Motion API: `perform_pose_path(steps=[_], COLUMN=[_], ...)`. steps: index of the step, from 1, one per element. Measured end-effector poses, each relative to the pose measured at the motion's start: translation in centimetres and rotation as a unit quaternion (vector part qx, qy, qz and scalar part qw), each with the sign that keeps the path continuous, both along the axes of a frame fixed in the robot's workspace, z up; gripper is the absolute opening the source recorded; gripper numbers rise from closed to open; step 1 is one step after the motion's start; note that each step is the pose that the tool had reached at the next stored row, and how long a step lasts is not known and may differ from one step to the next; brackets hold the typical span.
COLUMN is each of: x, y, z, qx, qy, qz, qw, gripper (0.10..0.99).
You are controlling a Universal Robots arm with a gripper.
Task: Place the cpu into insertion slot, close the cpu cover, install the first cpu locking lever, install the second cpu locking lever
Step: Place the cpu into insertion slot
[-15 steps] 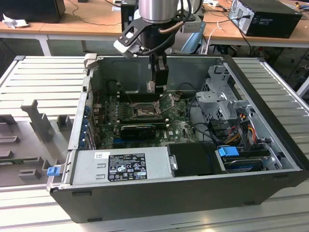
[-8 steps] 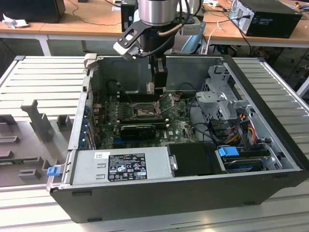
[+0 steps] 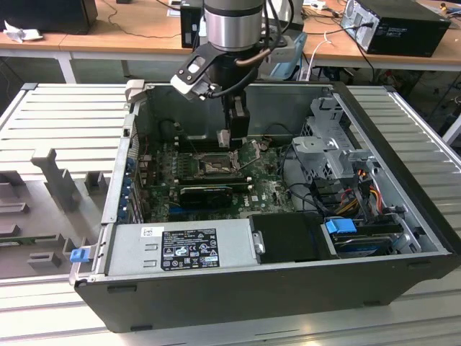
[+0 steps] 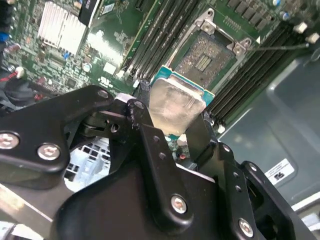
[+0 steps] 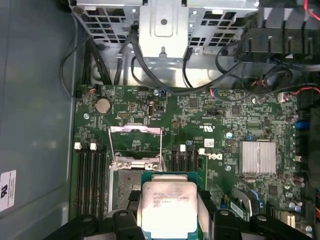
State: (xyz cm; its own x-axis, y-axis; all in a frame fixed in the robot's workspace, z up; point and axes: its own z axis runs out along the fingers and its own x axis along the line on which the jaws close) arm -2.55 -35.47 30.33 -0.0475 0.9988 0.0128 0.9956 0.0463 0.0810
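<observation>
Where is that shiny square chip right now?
In the second wrist view the cpu is pinched in the gripper, hovering over the motherboard short of the insertion slot.

Exterior view high, angled into case (image 3: 288, 295); both wrist views close, sharing cpu (image 5: 167, 207) (image 4: 175, 107), motherboard (image 5: 225, 115) (image 4: 115, 45).

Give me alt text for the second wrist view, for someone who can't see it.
The black hand grips the cpu, a silver-faced square chip, above a green motherboard. Beyond the chip lies the uncovered insertion slot, flanked by long black memory slots.
</observation>
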Motion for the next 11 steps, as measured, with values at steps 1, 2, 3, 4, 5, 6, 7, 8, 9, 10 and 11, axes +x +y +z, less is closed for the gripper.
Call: perform_pose_path(steps=[1, 2, 3, 4, 5, 6, 7, 8, 9, 10, 11], x=[0.0, 0.0, 0.0, -0.01, -0.02, -0.02, -0.02, -0.02, -0.02, -0.02, -0.02], y=[0.0, 0.0, 0.0, 0.0, 0.0, 0.0, 0.0, 0.0, 0.0, 0.0, 0.0], z=[-0.02, -0.17, -0.44, -0.92, -1.27, -1.53, -1.72, -1.82, -1.93, -2.13, -2.28], qx=[-0.0002, 0.0002, 0.0003, 0.0003, 0.0003, 0.0003, 0.0002, 0.0002, 0.0003, 0.0002, 0.0003], qy=[0.0001, 0.0, 0.0, 0.0001, 0.0002, 0.0002, 0.0003, 0.0003, 0.0003, 0.0003, 0.0003], qz=[0.001, 0.001, 0.001, 0.001, 0.001, 0.001, 0.001, 0.001, 0.001, 0.001, 0.001], qw=[1.0, 1.0, 1.0, 1.0, 1.0, 1.0, 1.0, 1.0, 1.0, 1.0, 1.0], gripper=[0.533, 0.533, 0.533, 0.533, 0.533, 0.533, 0.533, 0.533, 0.533, 0.533, 0.533])
